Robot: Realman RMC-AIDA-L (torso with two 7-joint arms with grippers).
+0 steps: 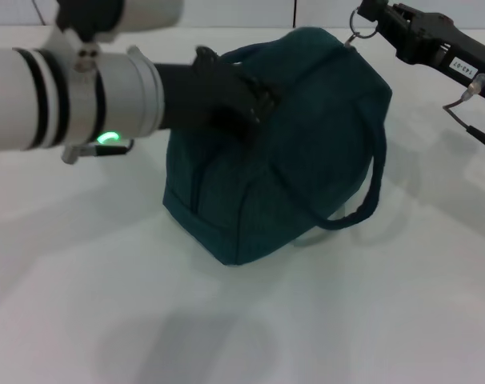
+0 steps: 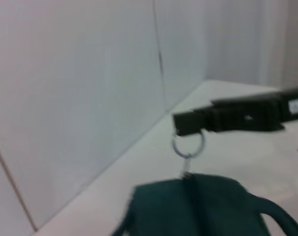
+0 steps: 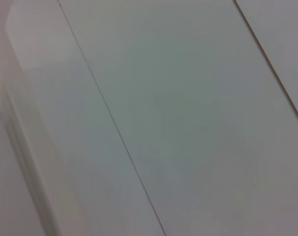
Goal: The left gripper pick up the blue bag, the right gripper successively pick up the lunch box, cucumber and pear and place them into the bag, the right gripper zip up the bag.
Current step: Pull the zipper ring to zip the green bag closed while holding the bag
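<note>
Two grippers on one landmark, the large dark teal-blue fabric bag [image 1: 290, 152] standing on the white table [image 1: 106, 320]. Left to right: the left gripper [image 1: 254, 108], a black claw on a black arm with a silver cuff, sits at the bag's top on its left side, by a loop handle; its fingers are buried against the dark fabric, so I cannot tell whether they are clamped or spread. Right of that, at the bag's top far corner, the small silver ring-pull of the zipper [image 1: 361, 34] stands up, and the right gripper [image 1: 369, 16], the black claw with the white number label [image 1: 460, 67], has its tips pinched onto that ring; the left wrist view confirms it, ring [image 2: 188, 143] hanging from the closed black tip [image 2: 186, 122] just above the bag [image 2: 203, 206]. Key relation: ring at the right gripper's tip, zip line running back along the bag's top towards the left gripper, so my read is the pull goes along that axis. Left arm is nearer. Label digits not legible. Lunch box, cucumber and pear not visible.
</note>
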